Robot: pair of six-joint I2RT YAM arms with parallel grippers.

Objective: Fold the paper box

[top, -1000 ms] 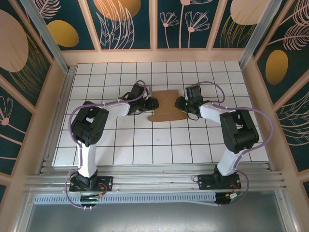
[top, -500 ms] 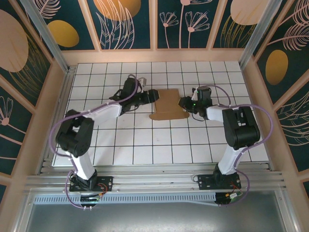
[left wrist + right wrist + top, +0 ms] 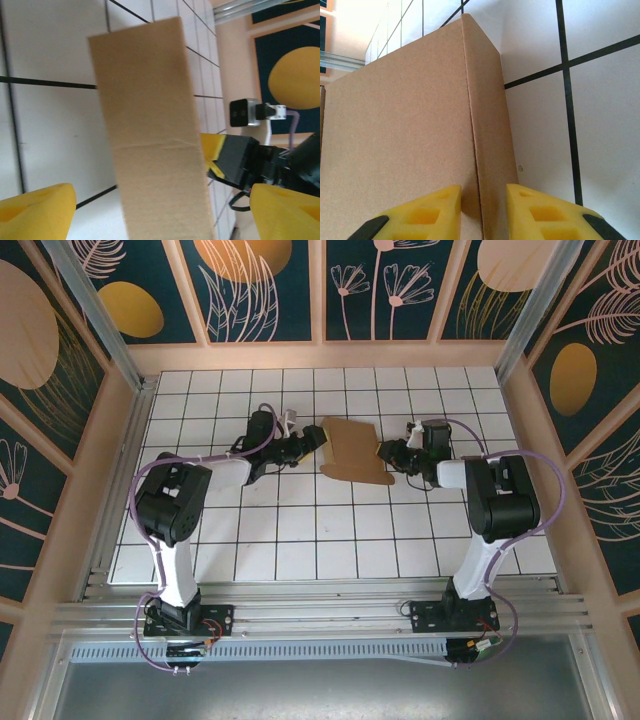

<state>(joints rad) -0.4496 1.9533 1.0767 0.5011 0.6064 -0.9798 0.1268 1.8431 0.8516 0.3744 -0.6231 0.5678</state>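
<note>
Lying in the upper middle of the top view, the paper box (image 3: 352, 450) is showing as a brown cardboard piece on the white gridded table (image 3: 300, 530), slanting a little from upper left to lower right. The two arms are reaching in toward it from either side. The left gripper (image 3: 316, 443) is sitting at the box's left edge and the right gripper (image 3: 386, 452) at its right edge.

In the left wrist view the cardboard is running as a tall plain panel through the middle of the frame, with a faint crease crossing it about halfway down. The left gripper (image 3: 160, 217) is standing wide apart, its yellow fingers (image 3: 35, 210) sitting in the lower left and lower right corners with the panel between them and clear gaps on both sides. Behind the panel's right edge, a yellow pad (image 3: 211, 152) of the right gripper is peeking out.

In the right wrist view the box is filling the left and centre of the frame, a wide face and a narrow face meeting at a sharp folded edge. The right gripper (image 3: 482, 215) is standing part open at that edge at the bottom of the frame, one yellow finger on either side of it
</note>
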